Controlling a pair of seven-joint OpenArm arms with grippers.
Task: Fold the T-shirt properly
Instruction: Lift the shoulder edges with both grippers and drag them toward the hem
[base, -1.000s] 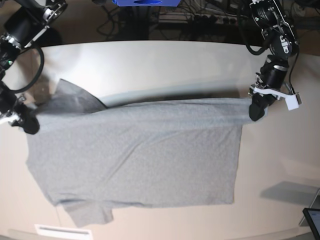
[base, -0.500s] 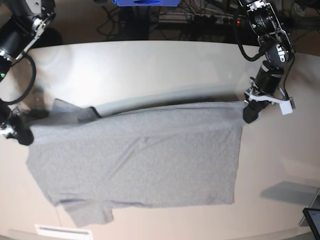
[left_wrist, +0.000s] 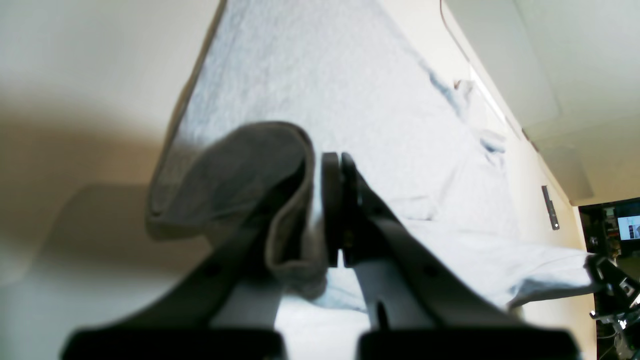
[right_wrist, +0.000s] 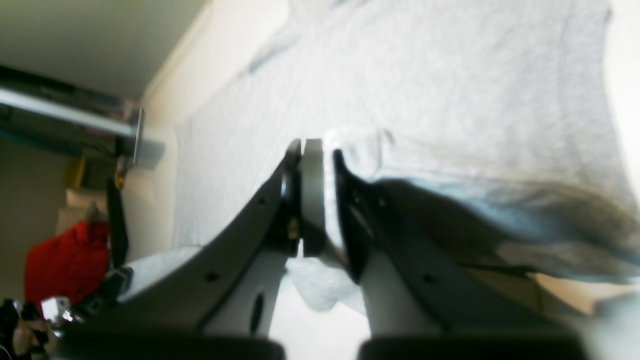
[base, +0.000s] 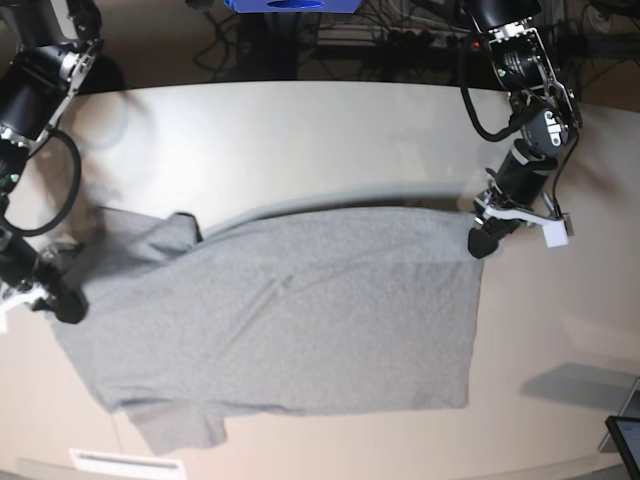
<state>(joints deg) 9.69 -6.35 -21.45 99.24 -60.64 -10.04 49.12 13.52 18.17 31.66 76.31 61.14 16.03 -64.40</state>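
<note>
Surface: a pale, glossy desk (base: 300, 130) with a curved far rim; dark clutter and cables lie beyond it, and a blue object (base: 290, 5) sits at the top edge of the base view.

T-shirt: the T-shirt (base: 290, 320) lies across the near half of the desk, plain grey side up, no lettering showing. Its far edge is doubled over the body. A sleeve pokes out at the near-left corner.

Left end effector: the left end effector (base: 483, 241) is clamped on the far-right corner of the fold; its wrist view shows grey cloth bunched and curled around one finger (left_wrist: 332, 210).

Right end effector: the right end effector (base: 66, 306) is pinched shut on the left edge of the cloth, with fabric caught between the pads (right_wrist: 312, 195).

Step in hand: judged to be carrying the held edge toward the near hem to make a half fold.

How to do it well: the two arms should travel level and at one pace, keeping the edge taut between them so the rumpled patch by the left shoulder (base: 140, 235) pulls flat.

Release: best only once the carried edge lines up with the near hem.

Risk: the left side looks skewed; an uneven pull would set a crooked crease.
</note>
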